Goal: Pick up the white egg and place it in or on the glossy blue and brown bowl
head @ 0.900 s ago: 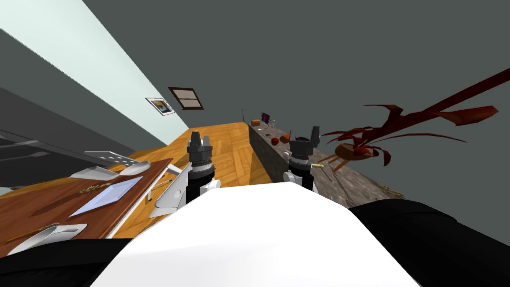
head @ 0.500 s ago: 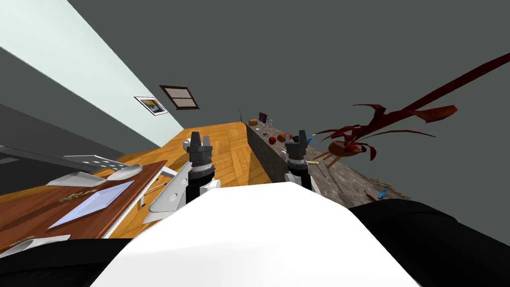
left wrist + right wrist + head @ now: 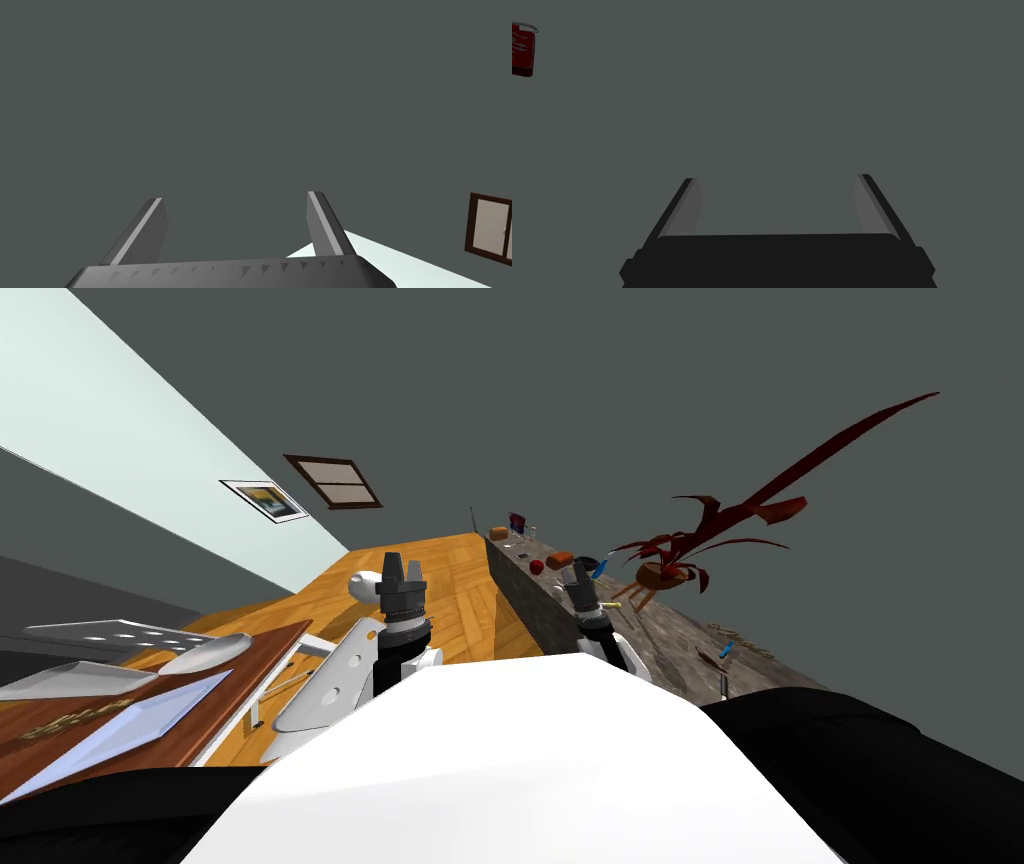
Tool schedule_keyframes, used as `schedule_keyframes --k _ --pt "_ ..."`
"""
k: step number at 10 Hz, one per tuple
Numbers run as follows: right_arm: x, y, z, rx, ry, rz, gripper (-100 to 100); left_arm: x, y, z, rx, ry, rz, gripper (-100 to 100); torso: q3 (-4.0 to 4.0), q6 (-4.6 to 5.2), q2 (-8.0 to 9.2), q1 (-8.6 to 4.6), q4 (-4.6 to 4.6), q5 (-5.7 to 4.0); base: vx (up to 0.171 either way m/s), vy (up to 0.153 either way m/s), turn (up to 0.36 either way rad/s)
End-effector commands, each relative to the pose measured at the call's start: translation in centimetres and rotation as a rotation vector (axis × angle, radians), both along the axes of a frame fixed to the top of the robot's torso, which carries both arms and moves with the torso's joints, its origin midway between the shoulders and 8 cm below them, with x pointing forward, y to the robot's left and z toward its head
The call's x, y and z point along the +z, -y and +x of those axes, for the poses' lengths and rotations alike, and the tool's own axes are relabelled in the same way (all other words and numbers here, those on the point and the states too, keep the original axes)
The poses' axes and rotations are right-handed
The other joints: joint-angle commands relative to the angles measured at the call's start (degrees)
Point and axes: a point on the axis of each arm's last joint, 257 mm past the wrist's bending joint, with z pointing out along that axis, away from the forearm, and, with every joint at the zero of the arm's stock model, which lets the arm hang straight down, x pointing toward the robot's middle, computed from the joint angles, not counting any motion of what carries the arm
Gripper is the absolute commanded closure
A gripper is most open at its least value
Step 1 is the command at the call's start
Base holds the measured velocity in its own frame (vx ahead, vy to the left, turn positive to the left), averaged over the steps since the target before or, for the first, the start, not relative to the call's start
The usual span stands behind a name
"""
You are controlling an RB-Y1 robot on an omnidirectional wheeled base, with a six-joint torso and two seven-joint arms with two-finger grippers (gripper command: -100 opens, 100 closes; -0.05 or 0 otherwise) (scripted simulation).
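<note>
Your head camera is looking steeply down and forward, rolled to one side, with the wood floor running ahead and the long bench stretching away on your right. Your left wrist camera, sitting low behind its fingers, is facing a grey wall from well off. It is sharing the brown-framed window with the head view. Your right wrist camera is also facing grey wall, catching a red object at the frame's edge.

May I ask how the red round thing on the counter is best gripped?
Probably grip the red round thing across its middle, from above: it looks ball-shaped, and an orange-brown block close beside it on the counter crowds a sideways approach.
</note>
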Motion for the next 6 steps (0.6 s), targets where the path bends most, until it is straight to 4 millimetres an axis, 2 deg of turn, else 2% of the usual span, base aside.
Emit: schedule_keyframes --k 1,4,5,6 --pt "-0.9 -0.3 0.3 0.004 -0.018 -0.049 -100 0.0 0.0 0.0 0.000 0.000 0.000 0 0.00 0.00 0.00 0.00 0.00 0.00 -0.034 -0.031 -0.045" --pt "-5.1 0.0 1.9 -0.011 -0.097 -0.229 -100 0.0 0.0 0.0 0.000 0.000 0.000 0 -0.03 0.00 -0.06 0.03 -0.01 0.01 -0.030 -0.036 -0.145" --pt "-5.3 0.1 1.9 -0.006 -0.103 -0.244 -100 0.0 0.0 0.0 0.000 0.000 0.000 0 -0.02 0.00 -0.04 0.01 -0.01 0.00 -0.027 -0.034 -0.054" --pt "-6.9 0.4 2.4 -0.013 -0.130 -0.309 -100 0.0 0.0 0.0 0.000 0.000 0.000 0 -0.03 -0.04 -0.07 0.05 -0.01 0.01 -0.021 -0.039 -0.099"
